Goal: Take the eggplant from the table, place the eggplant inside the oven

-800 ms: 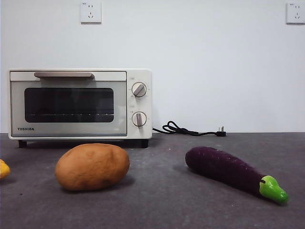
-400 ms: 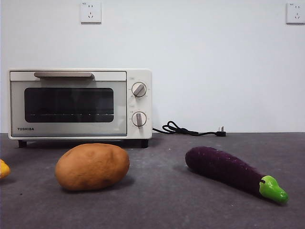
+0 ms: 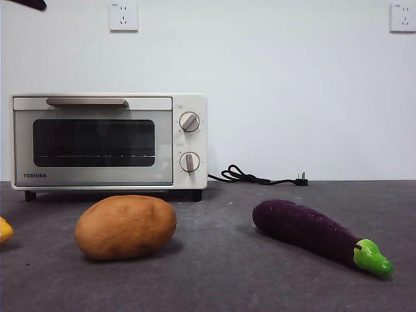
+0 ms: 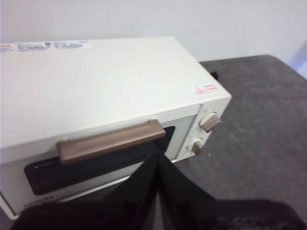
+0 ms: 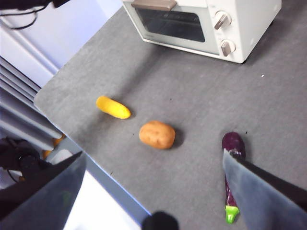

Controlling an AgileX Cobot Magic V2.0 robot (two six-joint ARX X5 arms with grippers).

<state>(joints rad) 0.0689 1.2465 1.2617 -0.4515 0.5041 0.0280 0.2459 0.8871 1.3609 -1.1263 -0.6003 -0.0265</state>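
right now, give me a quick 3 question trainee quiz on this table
1. True or false: the oven door is open.
2. Which thing lies nearest the eggplant? A) yellow vegetable B) potato C) power plug
3. Fill in: the left hand hovers near the oven's ____, jaws nearly together.

Key: 1 false, the door is closed. 2 B. 3 handle. The right hand is open, high above the table.

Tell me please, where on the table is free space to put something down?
Bare table lies between the oven and the potato, and between the potato and the eggplant. It is tighter near the table's edge, around the yellow item and the potato.
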